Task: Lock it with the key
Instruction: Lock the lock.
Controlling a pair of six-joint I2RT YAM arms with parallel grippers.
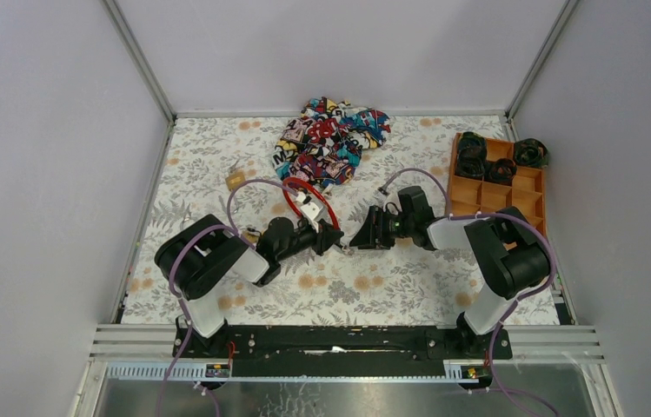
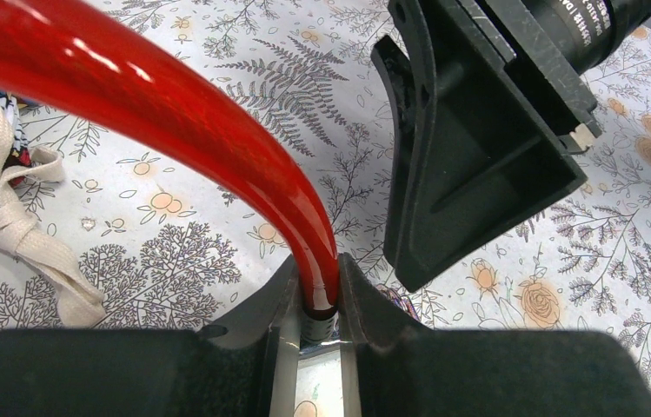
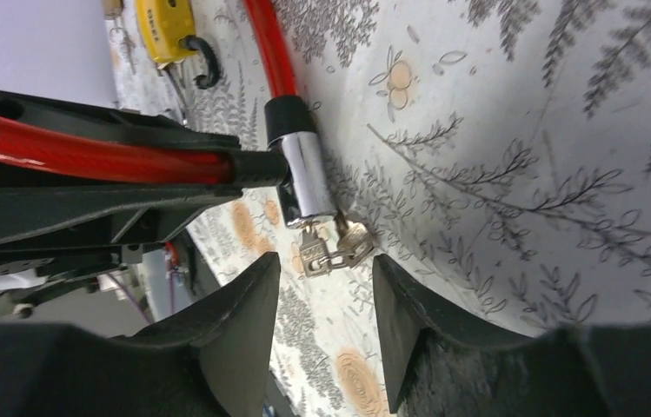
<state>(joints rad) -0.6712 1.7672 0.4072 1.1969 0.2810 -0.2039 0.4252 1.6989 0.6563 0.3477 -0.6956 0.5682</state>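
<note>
A red cable lock (image 1: pixel 306 193) loops on the floral table between the two arms. My left gripper (image 1: pixel 335 237) is shut on the red cable (image 2: pixel 217 122) near its end, just by the chrome lock cylinder (image 3: pixel 304 174). Silver keys (image 3: pixel 332 249) hang from the end of that cylinder. My right gripper (image 1: pixel 358 236) is open, its fingers (image 3: pixel 243 304) on either side of the keys and a little short of them, not touching. In the left wrist view the right gripper (image 2: pixel 469 148) sits close at upper right.
A crumpled colourful cloth (image 1: pixel 330 137) lies at the back centre. An orange compartment tray (image 1: pixel 497 178) with dark objects stands at the back right. A small padlock (image 1: pixel 236 180) lies left of the cable. A yellow lock (image 3: pixel 165 26) shows in the right wrist view.
</note>
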